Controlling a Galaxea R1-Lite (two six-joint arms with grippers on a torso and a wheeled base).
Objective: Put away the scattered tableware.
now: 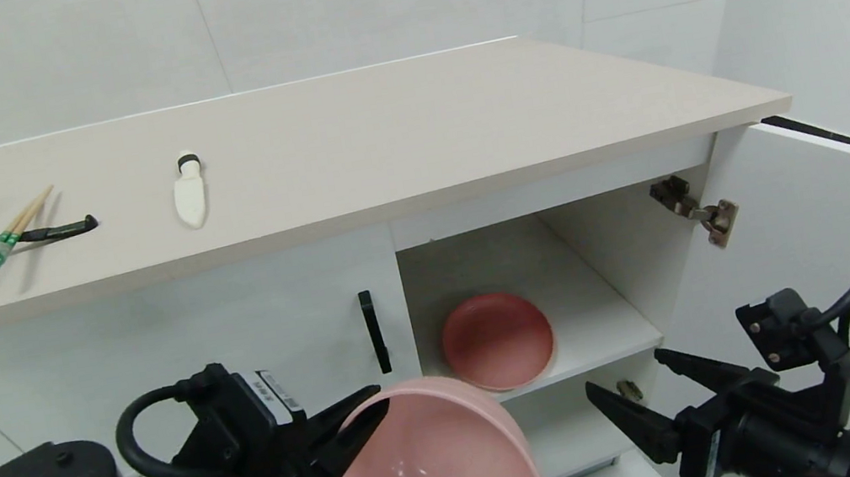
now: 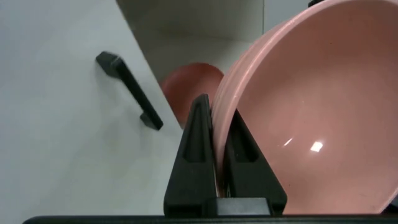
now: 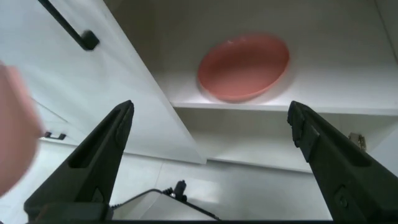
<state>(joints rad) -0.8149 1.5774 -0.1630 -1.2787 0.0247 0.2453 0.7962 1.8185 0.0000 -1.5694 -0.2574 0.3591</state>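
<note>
Head view: your left gripper (image 1: 370,405) pinches the rim of a smooth, round pink bowl (image 1: 444,466), low in front of the open cupboard (image 1: 605,244). A red plate (image 1: 497,340) lies near the shelf's (image 1: 600,322) front edge, with free room on its right. Your right gripper (image 1: 623,372) is spread wide.

Bright even light, glints on bowl (image 2: 311,106)

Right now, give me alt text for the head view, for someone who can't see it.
The left tool grips a pink bowl by its rim before an open cabinet, where a red plate sits on the shelf. The right tool hangs open. Chopsticks and a white utensil lie on the counter.
</note>
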